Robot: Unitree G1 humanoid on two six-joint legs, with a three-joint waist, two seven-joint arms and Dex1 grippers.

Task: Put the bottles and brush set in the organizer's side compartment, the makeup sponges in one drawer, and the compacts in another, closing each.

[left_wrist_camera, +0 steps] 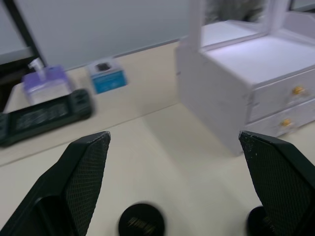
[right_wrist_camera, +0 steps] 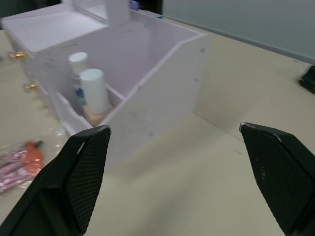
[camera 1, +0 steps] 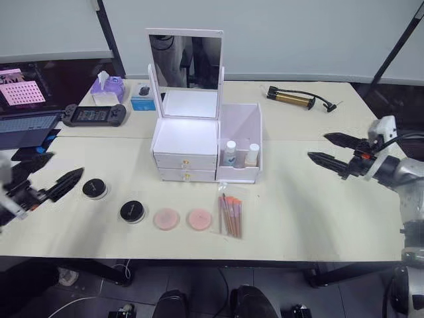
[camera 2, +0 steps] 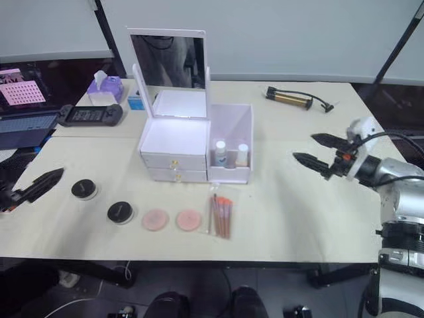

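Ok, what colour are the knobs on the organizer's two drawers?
Gold, on white drawer fronts: the drawer knobs show best in the left wrist view.

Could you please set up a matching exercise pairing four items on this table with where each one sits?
Items:
1. bottles
2. brush set
3. makeup sponges
4. compacts

Places:
A. on the table in front of the drawers
B. inside the organizer's side compartment
C. on the table near the left gripper
D. on the table in front of the side compartment

Pairs: 1-B, 2-D, 3-A, 4-C
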